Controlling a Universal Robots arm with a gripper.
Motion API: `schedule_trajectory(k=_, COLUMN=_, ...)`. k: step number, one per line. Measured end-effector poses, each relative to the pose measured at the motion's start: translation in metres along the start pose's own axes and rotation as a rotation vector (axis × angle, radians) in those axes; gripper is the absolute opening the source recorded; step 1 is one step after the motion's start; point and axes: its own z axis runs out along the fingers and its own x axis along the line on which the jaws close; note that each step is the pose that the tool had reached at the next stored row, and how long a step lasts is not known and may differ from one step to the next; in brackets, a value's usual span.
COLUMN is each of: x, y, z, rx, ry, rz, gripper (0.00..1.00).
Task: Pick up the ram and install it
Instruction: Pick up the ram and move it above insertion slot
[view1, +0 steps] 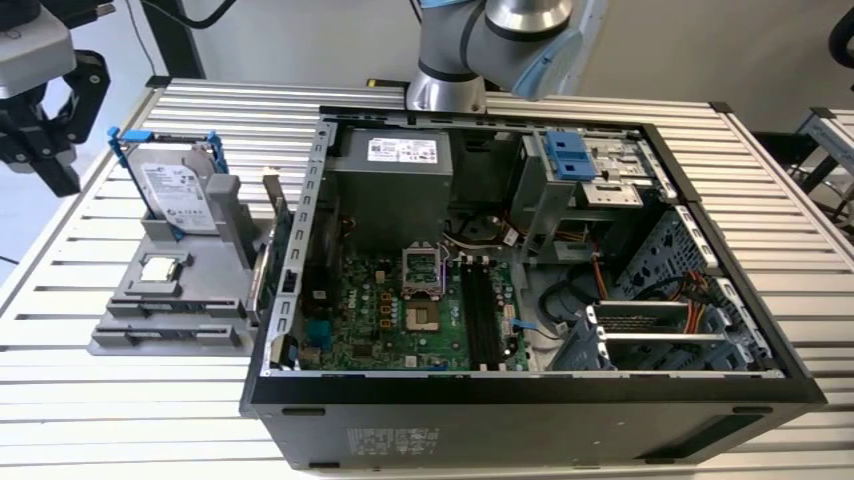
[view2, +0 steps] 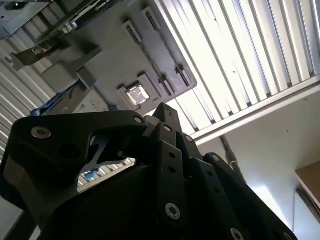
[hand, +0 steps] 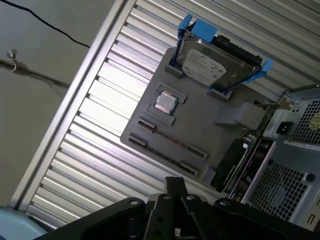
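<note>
My gripper (view1: 75, 158) hangs at the exterior view's far left, above the table edge and left of the grey holder (view1: 134, 325). Its black fingers are closed with nothing between them. Both wrist views look past the gripper's black linkage (hand: 175, 192) (view2: 160, 117) at that holder (hand: 200, 130) (view2: 110, 55). A thin dark strip stands on edge in one of the holder's long slots (hand: 169, 138); it looks like the ram, though I cannot be sure. The open computer case (view1: 300, 400) sits mid-table with the green motherboard (view1: 380, 320) and its black memory slots (view1: 481, 305).
On the holder stand a silver hard drive in a blue frame (view1: 174, 185) (hand: 215, 62), a square processor chip (view1: 160, 268) (hand: 165, 102) and an upright dark expansion card (view1: 271, 215) (hand: 239, 160). The arm's base (view1: 447, 90) rises behind the case. The slatted table's edge (hand: 65, 120) runs close to the holder.
</note>
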Motion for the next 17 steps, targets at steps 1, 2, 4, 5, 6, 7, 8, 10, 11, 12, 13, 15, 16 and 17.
schedule_trajectory(k=1, x=0.0, y=0.0, z=-0.0002, rx=-0.0002, ry=0.0006, rz=-0.011, gripper=0.0)
schedule_trajectory(k=2, x=0.0001, y=0.0, z=-0.0003, rx=-0.0005, ry=0.0012, rz=-0.023, gripper=0.0)
schedule_trajectory(k=4, x=0.0001, y=0.0001, z=-0.0006, rx=-0.0009, ry=0.0022, rz=-0.046, gripper=0.0)
schedule_trajectory(k=5, x=0.0001, y=0.0001, z=-0.0008, rx=-0.0011, ry=0.0028, rz=-0.057, gripper=0.0)
schedule_trajectory(k=6, x=0.0002, y=0.0002, z=-0.001, rx=-0.0014, ry=0.0034, rz=-0.068, gripper=0.0)
schedule_trajectory(k=7, x=0.0002, y=0.0002, z=-0.0011, rx=-0.0016, ry=0.0039, rz=-0.079, gripper=0.0)
schedule_trajectory(k=8, x=0.0002, y=0.0002, z=-0.0013, rx=-0.0018, ry=0.0045, rz=-0.09, gripper=0.0)
schedule_trajectory(k=10, x=0.0003, y=0.0002, z=-0.0016, rx=-0.0023, ry=0.0056, rz=-0.111, gripper=0.0)
schedule_trajectory(k=11, x=0.0003, y=0.0003, z=-0.0018, rx=-0.0024, ry=0.0061, rz=-0.122, gripper=0.0)
schedule_trajectory(k=12, x=0.0004, y=0.0003, z=-0.0019, rx=-0.0027, ry=0.0067, rz=-0.132, gripper=0.0)
schedule_trajectory(k=13, x=0.0004, y=0.0003, z=-0.002, rx=-0.0028, ry=0.0072, rz=-0.143, gripper=0.0)
schedule_trajectory(k=15, x=0.0005, y=0.0003, z=-0.0023, rx=-0.0032, ry=0.0082, rz=-0.163, gripper=0.0)
schedule_trajectory(k=16, x=0.0006, y=0.0004, z=-0.0024, rx=-0.0034, ry=0.0087, rz=-0.173, gripper=0.0)
schedule_trajectory(k=17, x=0.0007, y=0.0005, z=-0.0025, rx=-0.0036, ry=0.0091, rz=-0.182, gripper=0.0)
